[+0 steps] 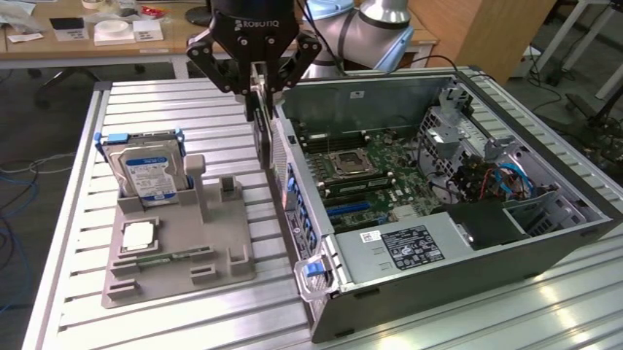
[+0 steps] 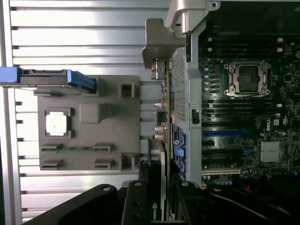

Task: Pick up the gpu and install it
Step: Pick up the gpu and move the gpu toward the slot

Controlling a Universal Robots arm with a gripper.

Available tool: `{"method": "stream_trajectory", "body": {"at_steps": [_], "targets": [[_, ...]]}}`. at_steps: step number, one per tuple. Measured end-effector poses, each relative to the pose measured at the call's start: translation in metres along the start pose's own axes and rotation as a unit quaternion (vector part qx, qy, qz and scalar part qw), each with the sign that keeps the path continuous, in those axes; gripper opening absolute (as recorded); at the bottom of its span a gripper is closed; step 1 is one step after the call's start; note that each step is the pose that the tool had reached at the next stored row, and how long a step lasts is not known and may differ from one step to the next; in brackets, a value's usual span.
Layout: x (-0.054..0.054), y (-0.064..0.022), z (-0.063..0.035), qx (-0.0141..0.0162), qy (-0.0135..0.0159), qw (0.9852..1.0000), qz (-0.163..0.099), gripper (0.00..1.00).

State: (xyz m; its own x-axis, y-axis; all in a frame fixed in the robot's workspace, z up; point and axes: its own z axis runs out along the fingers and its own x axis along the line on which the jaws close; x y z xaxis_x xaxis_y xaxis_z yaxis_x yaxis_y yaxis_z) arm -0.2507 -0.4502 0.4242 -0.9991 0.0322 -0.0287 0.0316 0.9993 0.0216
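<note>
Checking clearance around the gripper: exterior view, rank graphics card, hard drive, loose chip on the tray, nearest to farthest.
1. Graphics card: clamped in the gripper, hanging beside the open case.
2. Hard drive: upright at the back of the tray, toward the exterior view's left.
3. Chip: flat on the tray, in front of the hard drive, nearer the camera.

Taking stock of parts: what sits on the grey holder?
An upright hard drive, a processor chip and a memory stick, both flat. The drive hides the part of the holder beneath it.

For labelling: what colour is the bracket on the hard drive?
The bracket is blue, clearest in the exterior view.
</note>
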Motion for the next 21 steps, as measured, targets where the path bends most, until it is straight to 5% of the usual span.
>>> {"method": "stream_trajectory", "body": {"at_steps": [21], "targets": [[-0.025,0.0041,0.0008,-0.0005,0.0,1.0,0.0,0.27]]}}
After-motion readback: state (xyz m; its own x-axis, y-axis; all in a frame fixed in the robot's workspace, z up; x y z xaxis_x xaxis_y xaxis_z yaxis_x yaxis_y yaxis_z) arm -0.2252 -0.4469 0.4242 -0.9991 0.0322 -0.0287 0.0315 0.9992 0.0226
